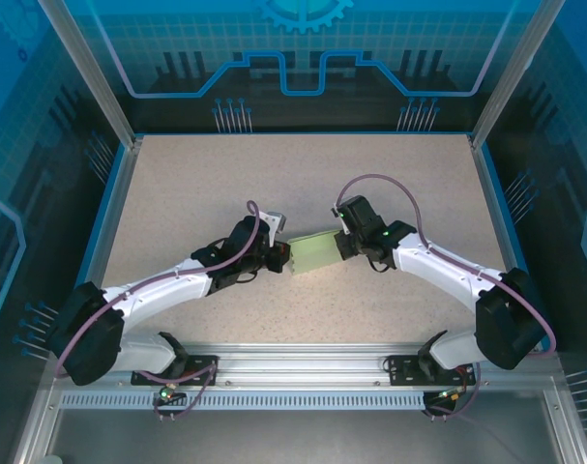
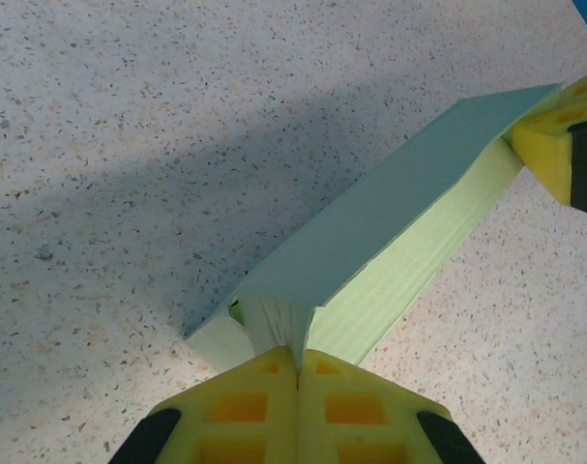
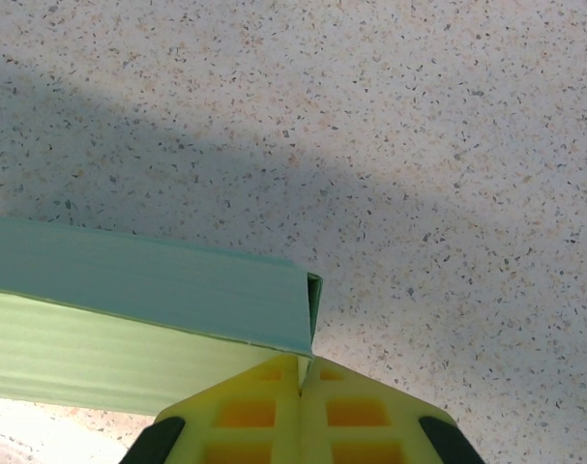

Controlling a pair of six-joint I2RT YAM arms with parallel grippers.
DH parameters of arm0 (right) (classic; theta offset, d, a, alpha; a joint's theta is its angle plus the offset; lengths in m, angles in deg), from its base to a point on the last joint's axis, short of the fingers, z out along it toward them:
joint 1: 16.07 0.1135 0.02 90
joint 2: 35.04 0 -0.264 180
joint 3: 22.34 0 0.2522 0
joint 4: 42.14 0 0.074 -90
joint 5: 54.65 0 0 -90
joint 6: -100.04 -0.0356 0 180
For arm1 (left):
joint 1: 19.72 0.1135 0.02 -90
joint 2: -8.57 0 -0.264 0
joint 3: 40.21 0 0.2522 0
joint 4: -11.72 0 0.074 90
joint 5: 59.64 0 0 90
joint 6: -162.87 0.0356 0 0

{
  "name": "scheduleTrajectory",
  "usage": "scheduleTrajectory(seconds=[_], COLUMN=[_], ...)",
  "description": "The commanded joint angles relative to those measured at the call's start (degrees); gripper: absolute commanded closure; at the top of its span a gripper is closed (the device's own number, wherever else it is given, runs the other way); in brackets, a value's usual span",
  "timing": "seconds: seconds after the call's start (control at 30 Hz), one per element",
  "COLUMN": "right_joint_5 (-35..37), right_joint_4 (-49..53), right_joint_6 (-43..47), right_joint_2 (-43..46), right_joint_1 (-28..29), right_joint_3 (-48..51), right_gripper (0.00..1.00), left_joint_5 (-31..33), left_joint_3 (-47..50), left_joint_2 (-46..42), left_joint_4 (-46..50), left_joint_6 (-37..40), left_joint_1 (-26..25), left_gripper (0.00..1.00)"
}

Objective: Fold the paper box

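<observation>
I am watching the paper box (image 1: 311, 253) held between the two arms a little nearer than the middle of the tabletop (image 1: 196, 184). Bare speckled surface is running out on every side of it. The widest open room is lying toward the far edge, and the blue rim (image 1: 107, 208) on either flank is standing well apart from the box. The metal rail (image 1: 303, 360) along the near edge is the closest boundary, yet there too I am seeing a clear strip of surface. The box is pointing its long axis across the tabletop from left to right, slightly slanted, with its right end sitting a touch farther from the arm bases than its left. Its broad mint face is turning upward and a darker, narrower side is facing the far edge. The left claw (image 2: 298, 360) is pinching tight on a crumpled end flap at the left end, its yellow fingers (image 2: 245, 411) pressing together. The right claw (image 3: 301, 362) is clamping down on the corner edge at the opposite end. I cannot tell whether the underside of the box is touching the tabletop.
</observation>
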Motion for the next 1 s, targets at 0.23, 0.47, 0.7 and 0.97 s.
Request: scheduleTrajectory(seconds=[0.23,0.47,0.7,0.97], right_joint_5=[-2.5,-2.2,-2.1,-1.9], right_joint_4=[-0.5,-0.4,-0.4,-0.5], right_joint_6=[-0.6,-0.7,-0.8,-1.2], right_joint_2=[0.4,0.3,0.3,0.1], right_joint_1=[2.4,2.9,3.3,3.8], right_joint_3=[1.0,0.9,0.9,0.8], right_gripper=[0.99,0.99,0.99,0.99], left_joint_5=[-1.6,-1.9,-1.6,-0.9], left_joint_3=[-1.0,-0.3,0.0,0.3], left_joint_2=[0.4,1.2,2.2,2.6], left_joint_4=[-7.1,-9.5,-10.4,-11.5], left_joint_6=[-5.9,-8.8,-9.9,-11.1], left_joint_1=[-0.9,-1.0,-1.2,-1.6], left_gripper=[0.96,0.96,0.96,0.96])
